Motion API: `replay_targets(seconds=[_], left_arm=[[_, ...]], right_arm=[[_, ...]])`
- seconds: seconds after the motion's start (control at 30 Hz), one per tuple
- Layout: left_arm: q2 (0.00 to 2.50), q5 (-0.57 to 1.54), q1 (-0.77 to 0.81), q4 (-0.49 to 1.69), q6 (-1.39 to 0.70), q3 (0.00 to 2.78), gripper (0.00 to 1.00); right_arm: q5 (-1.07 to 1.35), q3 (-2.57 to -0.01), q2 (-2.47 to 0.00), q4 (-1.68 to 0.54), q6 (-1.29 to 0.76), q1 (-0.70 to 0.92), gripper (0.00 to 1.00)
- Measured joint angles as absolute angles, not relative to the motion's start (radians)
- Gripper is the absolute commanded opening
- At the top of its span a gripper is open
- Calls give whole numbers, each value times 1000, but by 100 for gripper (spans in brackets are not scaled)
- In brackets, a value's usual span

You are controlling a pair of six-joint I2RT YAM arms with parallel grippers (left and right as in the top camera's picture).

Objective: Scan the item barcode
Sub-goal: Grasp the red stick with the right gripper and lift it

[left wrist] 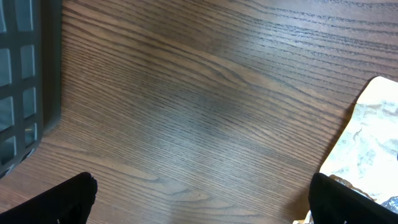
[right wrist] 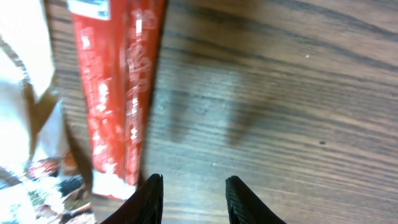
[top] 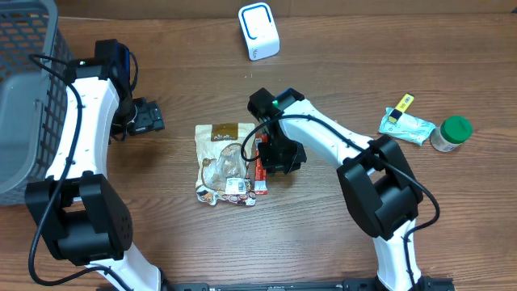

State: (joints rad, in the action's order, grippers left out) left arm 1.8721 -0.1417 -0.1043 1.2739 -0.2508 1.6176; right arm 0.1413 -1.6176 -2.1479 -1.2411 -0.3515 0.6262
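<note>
Right gripper (right wrist: 194, 198): fingertips apart by a narrow gap, bare wood between them, nothing clamped. It sits low over the table (right wrist: 280, 112).

Just beside its left-hand fingertip (right wrist: 151, 198) in the wrist view is the end of a red stick packet (right wrist: 118, 93), lying flat and running away from the fingers. Contact between finger and packet: cannot tell.

Past the packet and touching its far side lies a snack bag (top: 224, 162), clear and brown and flat, with a white label (top: 236, 187) at the end nearer the robot's base. Which of the two is the scan item: cannot tell.

Further out, across the table from the base: white scanner (top: 258, 31), well apart from the gripper. On the gripper's other side, also well apart: pale green sachet (top: 408, 128) with a yellow marker (top: 400, 107) lying on it, and a green-lidded jar (top: 451, 133) just beside.

Left gripper (left wrist: 199, 205): fingers wide apart, nothing between them, over bare wood. The snack bag's edge shows at the right of its wrist view and a grey basket (left wrist: 25, 74) at the left.
</note>
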Motion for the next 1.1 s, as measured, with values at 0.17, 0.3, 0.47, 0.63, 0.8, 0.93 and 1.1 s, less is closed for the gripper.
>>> replay_targets(seconds=[0.17, 0.3, 0.47, 0.63, 0.8, 0.93, 1.1], left_arm=[[1872, -142, -104, 1274, -251, 1618, 100], [1872, -142, -104, 1274, -251, 1618, 100], [1872, -142, -104, 1274, -251, 1618, 100], [1872, -142, -104, 1274, -251, 1618, 100], [1872, -142, -104, 1274, -251, 1618, 100], [1872, -142, -104, 1274, -251, 1618, 100], [1872, -142, -104, 1274, -251, 1618, 100]], right_arm=[[215, -1618, -2146, -1213, -360, 626, 34], [256, -1618, -2146, -1177, -376, 629, 32], [274, -1618, -2146, -1159, -417, 630, 27], [282, -1618, -2146, -1155, -431, 631, 27], [282, -1612, -2146, -1134, -440, 636, 27], [284, -1567, -2146, -1073, -458, 653, 26], [292, -1498, -2127, -978, -477, 671, 23]])
